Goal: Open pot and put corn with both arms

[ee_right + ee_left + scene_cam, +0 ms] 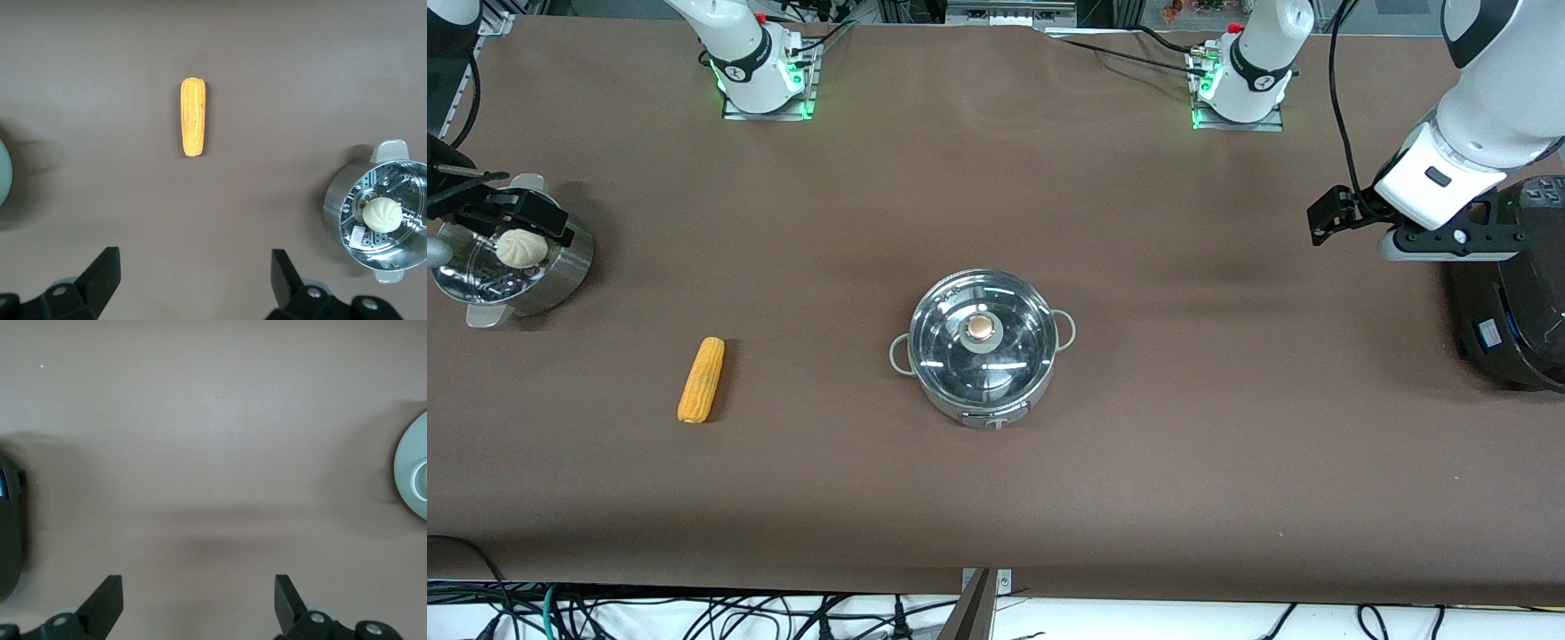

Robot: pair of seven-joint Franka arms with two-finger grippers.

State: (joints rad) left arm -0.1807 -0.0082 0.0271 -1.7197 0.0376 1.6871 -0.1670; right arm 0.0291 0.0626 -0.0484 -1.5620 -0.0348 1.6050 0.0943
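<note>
- The pot [980, 347] is sitting mid-table with its lid [980, 336] on and the knob [981, 328] showing on top; I'm judging that nothing of the task is done yet.
- The corn [701, 380] is lying flat on the table, well apart from the pot toward the right arm's end and a little nearer the front camera.
- I'm holding the right gripper [193, 280] up over the steamer [516, 267] at that end, fingers spread wide and carrying nothing; its wrist view is showing the corn and the steamer with a bun [381, 213] inside.
- I'm holding the left gripper [198, 603] up beside the rice cooker [1516, 293] at the left arm's end, fingers also wide and bare; its camera is catching mostly bare table.
- What I'm worrying about: the knob is small and smooth, so an off-centre pinch could let the lid slip and drop back on the rim.
- The cob is round and could roll away if the fingers close across it unevenly.
- If both arms head toward the pot, I'm expecting a clash over it unless the lid is carried well aside first.
- The table [1227, 462] is covered in plain brown matte sheeting, flat all over.
- Cables [694, 613] are trailing along the near edge, and more are running past the arm bases at the top of the front view.
</note>
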